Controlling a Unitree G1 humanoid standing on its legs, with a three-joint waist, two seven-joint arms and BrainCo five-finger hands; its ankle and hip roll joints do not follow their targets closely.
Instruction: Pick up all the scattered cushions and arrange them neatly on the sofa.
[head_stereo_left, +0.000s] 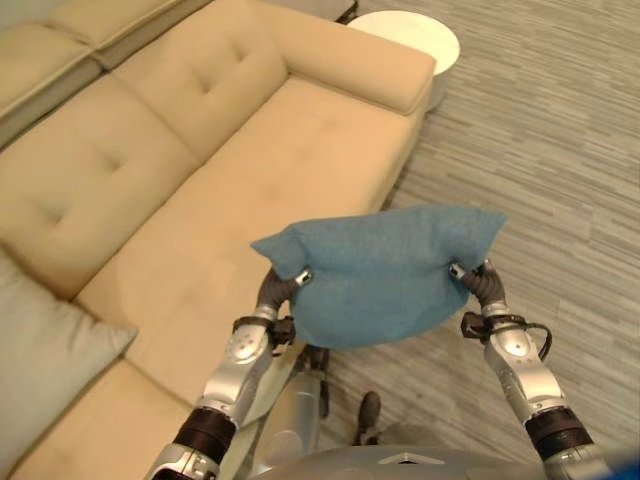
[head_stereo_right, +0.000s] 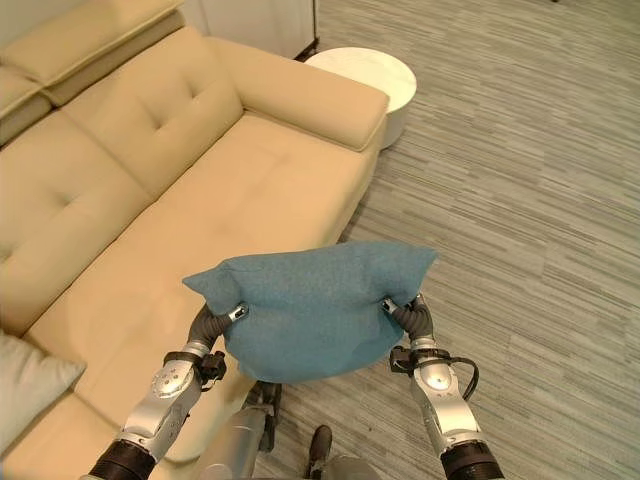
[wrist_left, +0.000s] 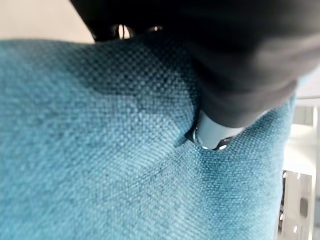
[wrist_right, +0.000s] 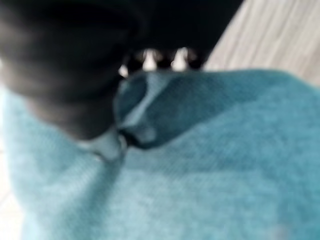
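The supporting surfaces are a beige upholstered sofa (head_stereo_left: 250, 170) and a grey striped floor (head_stereo_left: 560, 150). The sofa has tufted back cushions and a padded armrest (head_stereo_right: 310, 100) at its far end. A light grey cushion (head_stereo_left: 40, 350) lies on the seat at the near end, against the backrest. A round white side table (head_stereo_right: 370, 75) stands on the floor just beyond the armrest.

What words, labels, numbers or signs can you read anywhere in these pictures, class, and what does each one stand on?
None: no readable text shows in any view.
The blue cushion, pinched by the left hand and the right hand, is plain fabric.
The beige sofa, the grey cushion on it and the round white table bear no print.
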